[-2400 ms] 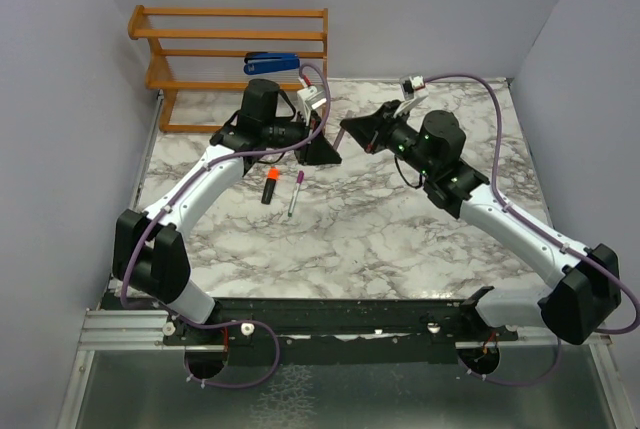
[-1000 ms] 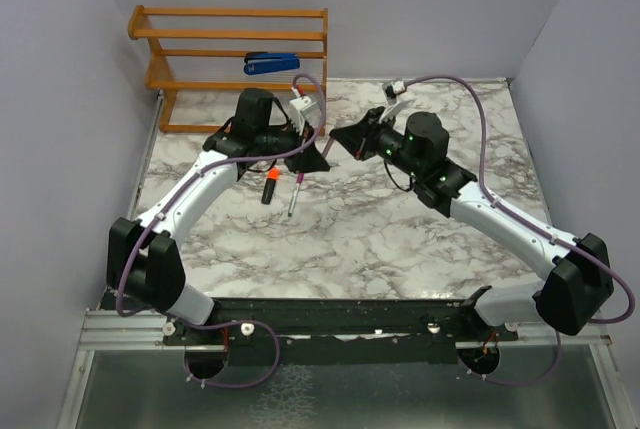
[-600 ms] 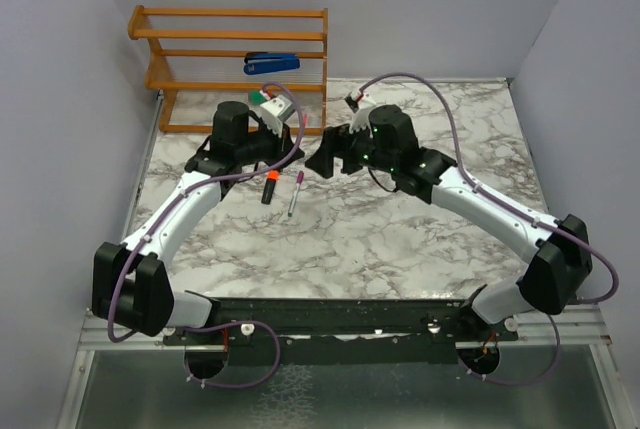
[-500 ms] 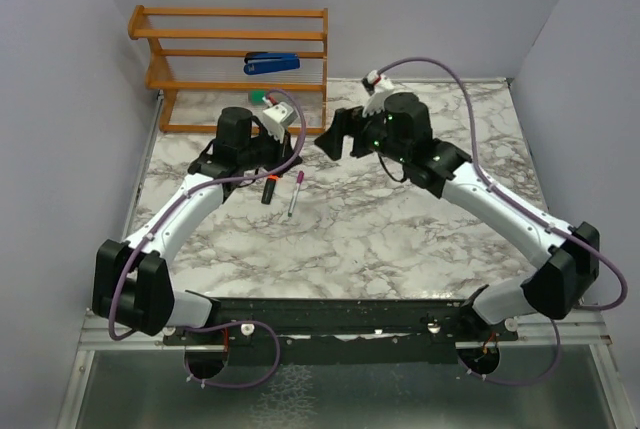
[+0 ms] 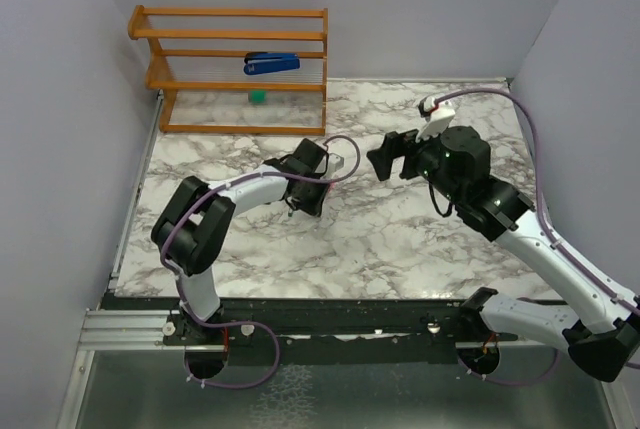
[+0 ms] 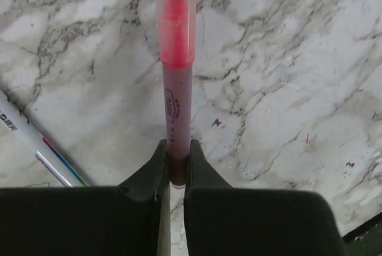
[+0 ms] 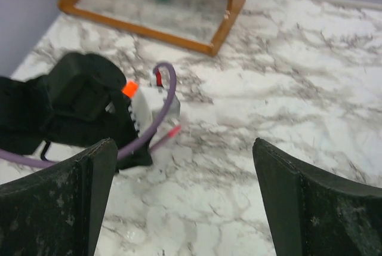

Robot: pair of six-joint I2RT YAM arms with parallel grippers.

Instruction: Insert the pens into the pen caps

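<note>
Left wrist: end effector [image 6: 175,163] grips capped pink pen [image 6: 177,83]

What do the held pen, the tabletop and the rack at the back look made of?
Held pen: plastic, by the look. Glossy dark barrel with printed lettering, and a translucent cap showing red inside.
Tabletop: marble pattern, white with grey veins. Real stone or a printed laminate, cannot tell.
Rack: wood, orange-brown with a smooth, probably varnished, finish.

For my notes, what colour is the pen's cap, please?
Translucent pink-red cap, clearest in the left wrist view.
</note>
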